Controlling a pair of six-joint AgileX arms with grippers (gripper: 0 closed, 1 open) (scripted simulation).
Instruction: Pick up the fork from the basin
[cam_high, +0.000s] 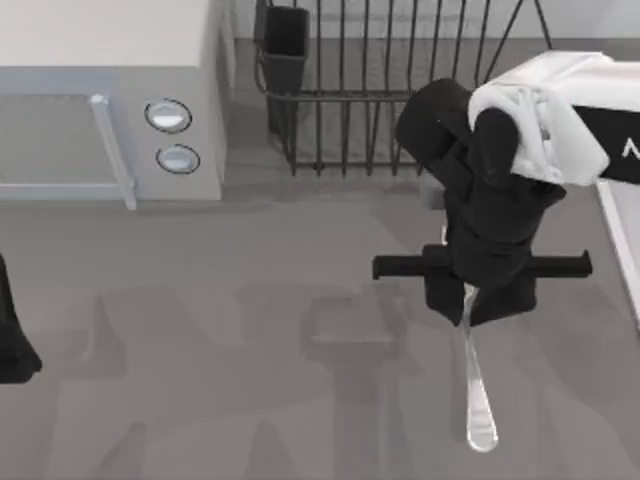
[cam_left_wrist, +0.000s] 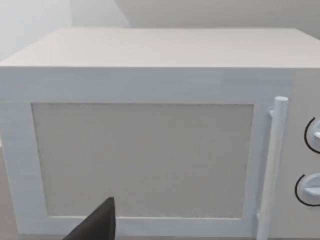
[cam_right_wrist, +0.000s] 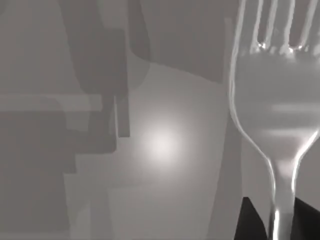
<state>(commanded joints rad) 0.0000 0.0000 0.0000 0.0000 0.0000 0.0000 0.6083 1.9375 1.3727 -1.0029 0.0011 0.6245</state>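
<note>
Top view first: the right gripper (cam_high: 470, 300) hangs over the grey worktop (cam_high: 250, 350) on the right side, black and pointing down. It holds the shiny silver metal fork (cam_high: 478, 400) by the upper part of the long thin handle. The rest of the handle sticks out below the gripper toward the near edge, and its wide rounded end shows there. The tines are hidden under the gripper. A thin pale strip at the far right edge may be the raised rim of the pale basin (cam_high: 622, 250), and the fork is apart from it. Behind the right gripper stands a black wire dish rack (cam_high: 380, 90) with a dark cup holder on its left end. A big white microwave (cam_high: 110, 100) with two round knobs sits at the back left. The left arm (cam_high: 12, 340) is parked at the left edge of the worktop.

Left wrist view: the white microwave (cam_left_wrist: 150, 150) is close up, with its door, a tall bar handle and two knobs. One dark tip of the left gripper (cam_left_wrist: 97, 225) pokes in low down, and I cannot tell if it is open or closed.

Right wrist view: the fork (cam_right_wrist: 280, 110) is very close, with tines pointing away and its thin neck pinched between two dark fingertips (cam_right_wrist: 250, 222). The grey worktop (cam_right_wrist: 160, 145) lies behind it with shadows and a bright spot.
</note>
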